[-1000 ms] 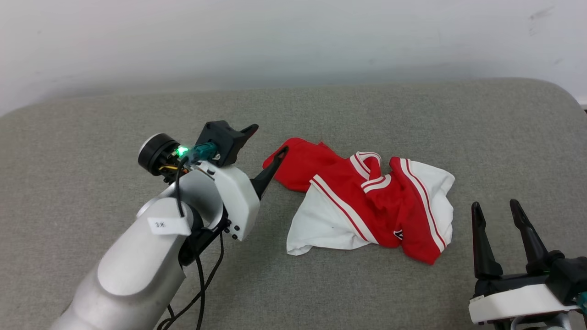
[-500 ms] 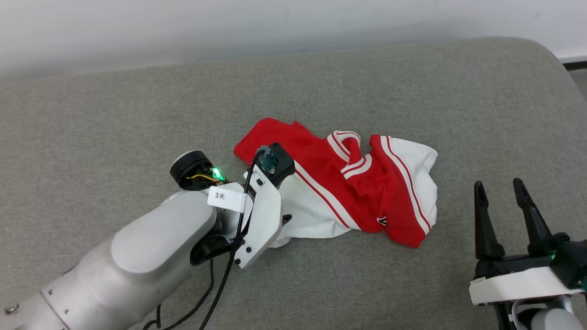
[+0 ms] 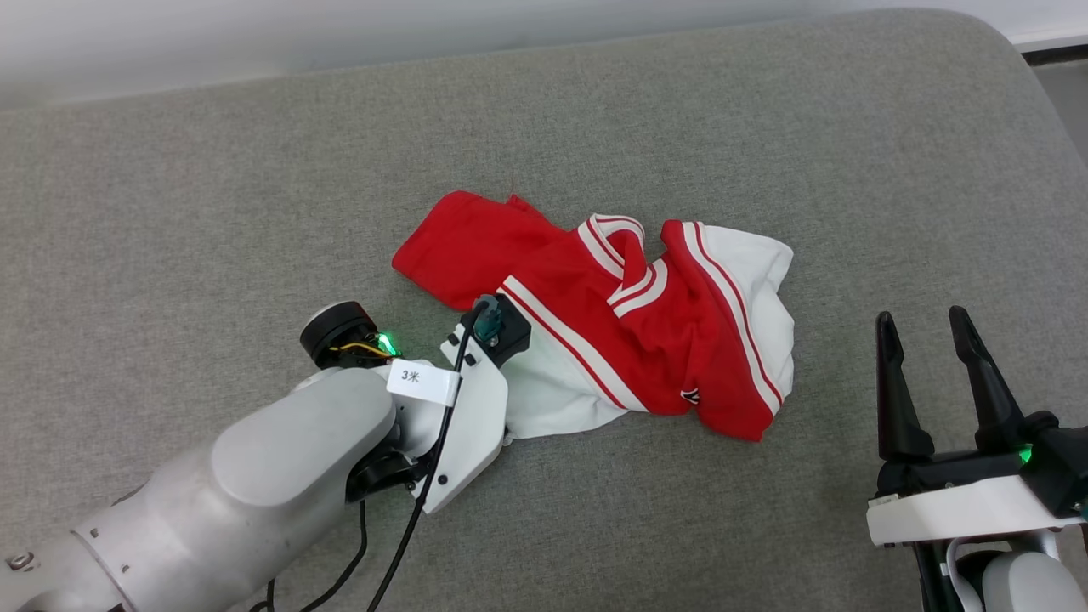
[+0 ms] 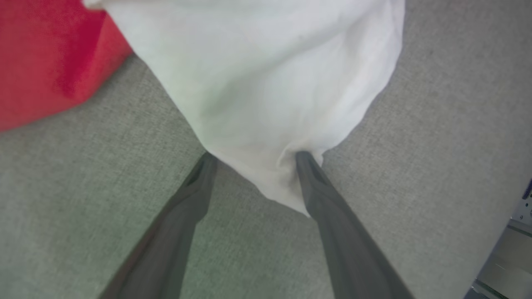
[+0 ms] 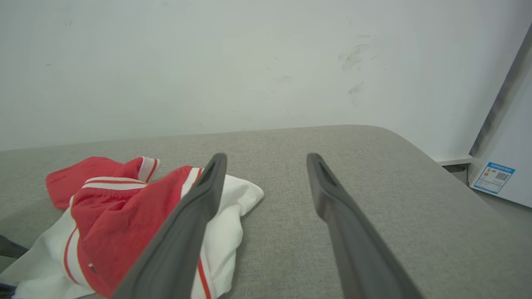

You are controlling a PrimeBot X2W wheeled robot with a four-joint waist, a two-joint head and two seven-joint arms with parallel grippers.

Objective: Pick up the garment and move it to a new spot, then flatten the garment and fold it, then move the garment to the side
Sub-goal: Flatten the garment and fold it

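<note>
Straddling the white corner [image 4: 270, 104] of the garment [image 3: 646, 340] right now: my left gripper [image 4: 254, 158] is down at the grey cushion [image 3: 255, 170], jaws spread and nothing clamped yet. One fingertip [image 4: 305, 164] dimples the cloth and the other sits at its edge. The garment lies crumpled around the cushion's middle, a little toward its right half. My right gripper [image 3: 922, 316] hangs near the cushion's front right, fingers parted and empty, clear of the fabric. This looks like thin, limp stuff: light to lift, no stiffness at all, so I expect it to drape and trail off whatever point I pinch. That loose white corner seems the sensible hold, with a good bite of cloth between the pads so it doesn't slither out. Dragging it low over the cushion's weave could bunch it worse, so I'd rather lift it clear. As for looks, it's a red body heaped in folds, white sleeve panels spilling out on two sides and red-and-white striped trim [image 3: 633, 293] looping across the top. A scrap of black-and-white print [image 3: 690, 395] peeks from one crease, too small to read.
</note>
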